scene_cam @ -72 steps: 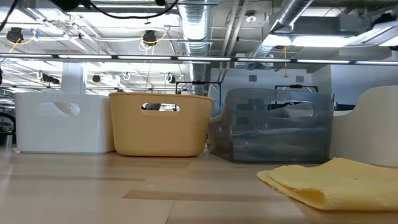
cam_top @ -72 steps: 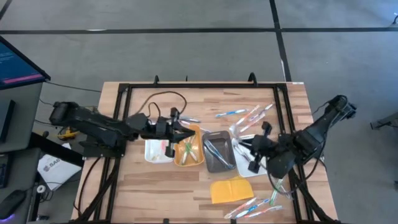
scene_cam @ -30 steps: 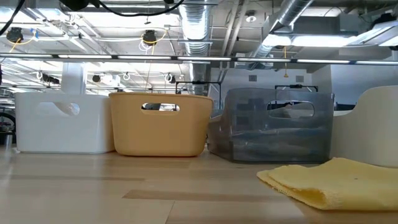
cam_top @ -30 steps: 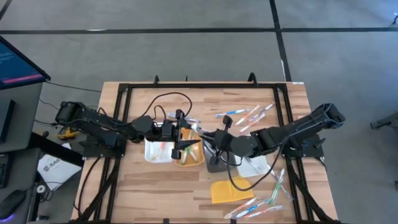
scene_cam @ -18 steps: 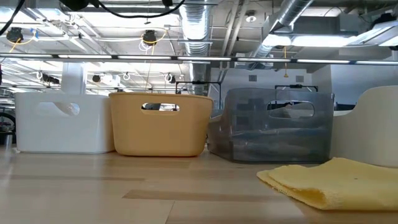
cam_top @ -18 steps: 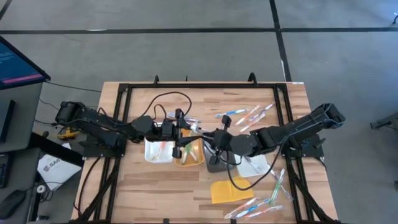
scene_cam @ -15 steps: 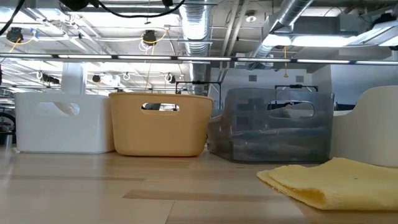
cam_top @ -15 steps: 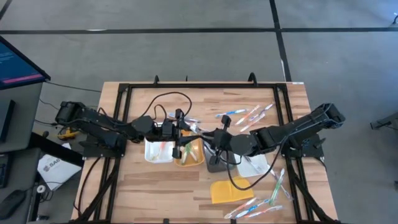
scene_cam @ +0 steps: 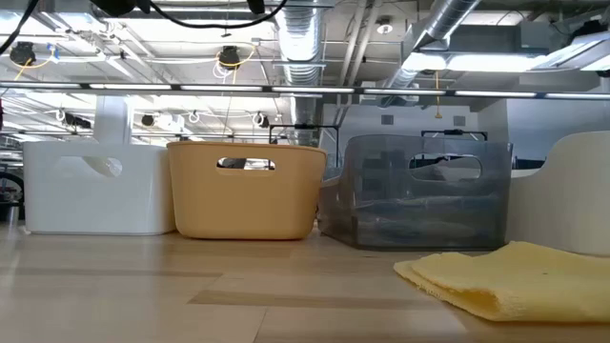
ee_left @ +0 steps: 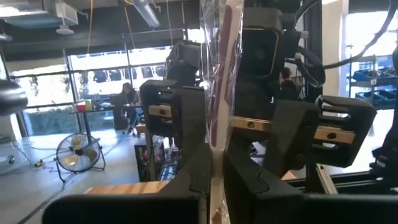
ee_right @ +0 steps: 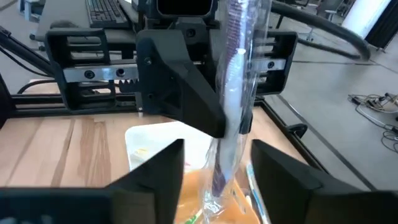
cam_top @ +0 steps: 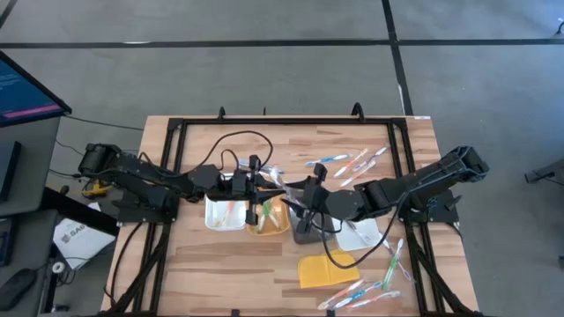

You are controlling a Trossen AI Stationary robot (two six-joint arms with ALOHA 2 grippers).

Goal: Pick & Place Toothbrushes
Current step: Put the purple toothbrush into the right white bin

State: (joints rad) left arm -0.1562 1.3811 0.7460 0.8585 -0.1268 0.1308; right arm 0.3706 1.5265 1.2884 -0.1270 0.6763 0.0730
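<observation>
A toothbrush (ee_left: 219, 74) with a purple handle, in a clear wrapper, stands nearly upright in the air over the orange tray (cam_top: 269, 222). My left gripper (ee_left: 216, 158) reaches in from the table's left and is shut on it. My right gripper (ee_right: 217, 149) faces it from the right. It is open, with one finger on each side of the toothbrush (ee_right: 239, 68), apart from it. In the high view the two grippers, left (cam_top: 267, 192) and right (cam_top: 298, 195), meet over the trays. My left gripper pinches the wrapped toothbrush between its two fingers part-way along its length (ee_left: 216, 140). The fingers (ee_right: 186, 99) come in about level from the table's left and lie across it. The toothbrush is lifted clear and stands nearly upright, most of it above the fingers.
A white tray (cam_top: 222, 213), the orange tray and a grey tray (cam_top: 310, 229) stand in a row at mid-table. Another white tray (cam_top: 359, 234) lies to their right. A yellow pad (cam_top: 326, 269) lies near the front. Loose toothbrushes lie at far right (cam_top: 348, 161) and near right (cam_top: 370, 286).
My left arm has stayed about in place over the trays, and my right arm has moved in toward the middle. My left gripper has shut on the wrapped toothbrush. My right gripper has opened and let go of it. The toothbrush stays upright in the air.
</observation>
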